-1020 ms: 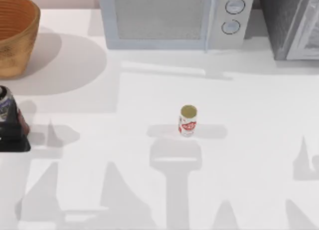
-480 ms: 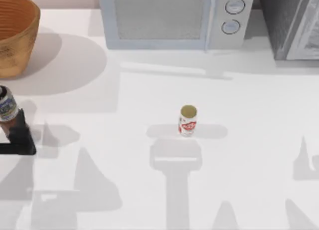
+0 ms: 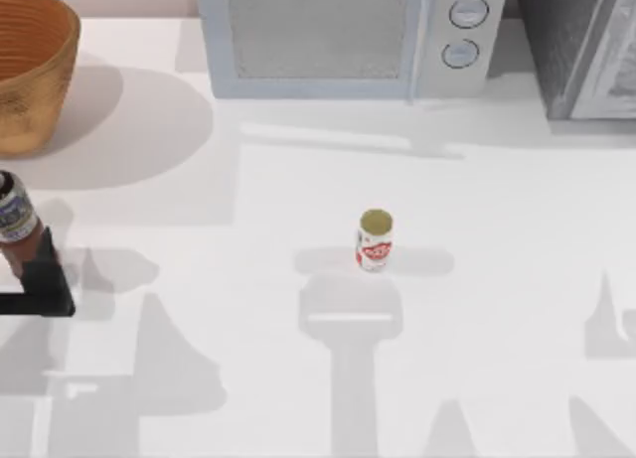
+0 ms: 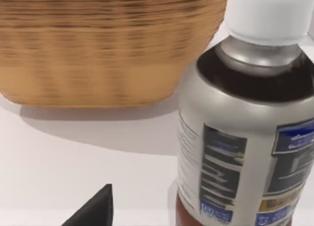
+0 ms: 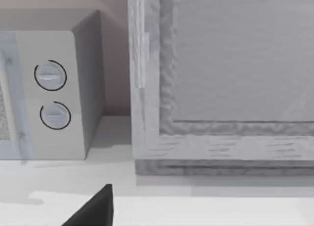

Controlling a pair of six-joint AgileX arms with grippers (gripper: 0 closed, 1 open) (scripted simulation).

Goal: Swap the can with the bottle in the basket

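The bottle (image 3: 14,218), reddish-brown with a blue-and-white label, stands upright on the table at the far left edge, below the basket (image 3: 35,71). Up close, the bottle (image 4: 245,138) has a white cap, and the wicker basket (image 4: 108,49) rises behind it. My left gripper (image 3: 42,279) sits just right of and below the bottle, open, with one dark fingertip (image 4: 95,211) apart from the bottle's side. The can (image 3: 375,239), white with red markings and a gold top, stands upright mid-table. Of my right gripper (image 5: 157,221), open, one fingertip (image 5: 93,211) shows.
A white microwave (image 3: 348,36) stands along the back edge, its dials (image 5: 51,96) also in the right wrist view. A grey cabinet (image 3: 586,46) is at the back right. Bare white table (image 3: 477,329) lies around the can.
My left gripper has slid slightly right and towards the table's front. The bottle still stands on its own. The can has not moved.
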